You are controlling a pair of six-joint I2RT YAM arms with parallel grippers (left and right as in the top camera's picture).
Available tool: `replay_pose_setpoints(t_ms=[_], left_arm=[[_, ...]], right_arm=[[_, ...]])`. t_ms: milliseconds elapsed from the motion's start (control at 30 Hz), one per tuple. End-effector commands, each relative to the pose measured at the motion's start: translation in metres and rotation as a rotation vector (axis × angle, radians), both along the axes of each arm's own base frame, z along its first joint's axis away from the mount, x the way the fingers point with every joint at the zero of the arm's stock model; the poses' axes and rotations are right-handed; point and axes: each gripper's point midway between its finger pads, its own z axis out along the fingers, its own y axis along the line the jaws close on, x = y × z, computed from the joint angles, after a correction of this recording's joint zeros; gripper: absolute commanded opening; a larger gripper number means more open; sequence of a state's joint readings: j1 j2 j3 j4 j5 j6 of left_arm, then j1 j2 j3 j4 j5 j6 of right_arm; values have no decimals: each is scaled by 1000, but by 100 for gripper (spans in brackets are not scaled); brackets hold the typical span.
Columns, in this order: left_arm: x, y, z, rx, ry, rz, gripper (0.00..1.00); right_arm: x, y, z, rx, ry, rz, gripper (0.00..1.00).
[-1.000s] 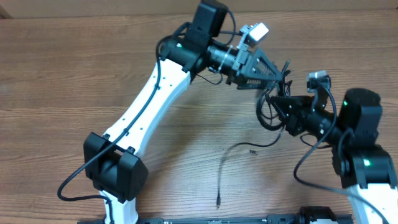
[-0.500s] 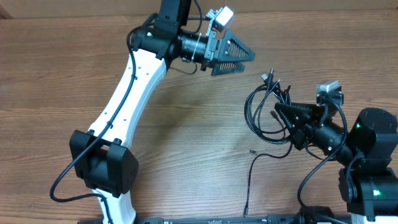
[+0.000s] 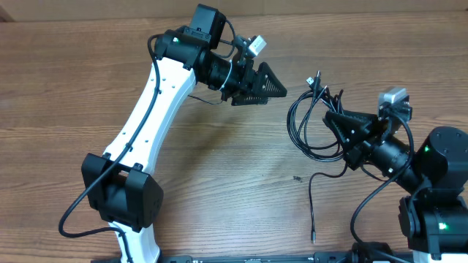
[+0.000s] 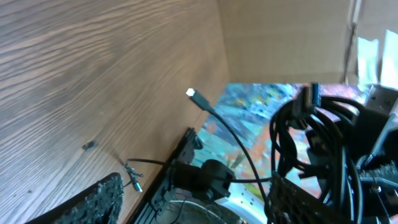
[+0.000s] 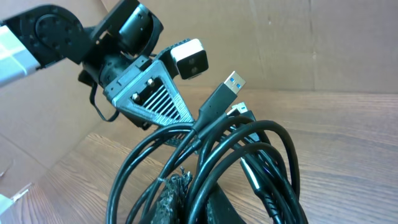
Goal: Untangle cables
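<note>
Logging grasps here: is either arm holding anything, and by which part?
The right gripper grips the cables by the coiled loops, not the plugs. The left gripper holds nothing.

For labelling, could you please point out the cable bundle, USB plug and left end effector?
cable bundle (image 5: 214, 163), right wrist, middle strands
USB plug (image 5: 221, 98), right wrist, black body
left end effector (image 3: 282, 89), overhead, between fingertips

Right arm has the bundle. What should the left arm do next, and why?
Probably ease the left pincer right, onto the outer loop of the cables. The right pincer grips the bundle, its loops fan toward the left pincer, which hangs open and empty apart from them. One tail lies loose on the table.
</note>
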State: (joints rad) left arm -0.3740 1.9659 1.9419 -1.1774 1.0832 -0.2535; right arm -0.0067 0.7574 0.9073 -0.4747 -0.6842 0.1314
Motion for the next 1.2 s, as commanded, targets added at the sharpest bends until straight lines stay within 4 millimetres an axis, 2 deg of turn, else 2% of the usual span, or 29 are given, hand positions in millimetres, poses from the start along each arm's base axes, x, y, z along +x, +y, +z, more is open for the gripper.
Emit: replay_pose_setpoints(t_ms=[0,233,367,600,800,967,1167], left_arm=[[-18,-15,27,-147,-43,-107,75],[-40,-36,56,-316,-47,-222,75],[-52,-47,58,-330,-52,-262,76],[-59,-48,67,-384,-28,-294,74],[-62,-47,74,-420,-12,-310,72],[-64,-47,79,-449,-18,-324,72],[-61,-49,76,-437,-44,-322,75]], right_arm=[[-3,1,18,37,-36,3,10],[-1,2,27,61,-60,1,10],[0,1,27,59,-62,-6,10],[6,-7,25,49,-58,-58,10],[20,-16,15,34,-24,-122,9],[28,-13,5,37,14,-108,8],[26,-6,5,48,18,-58,8]])
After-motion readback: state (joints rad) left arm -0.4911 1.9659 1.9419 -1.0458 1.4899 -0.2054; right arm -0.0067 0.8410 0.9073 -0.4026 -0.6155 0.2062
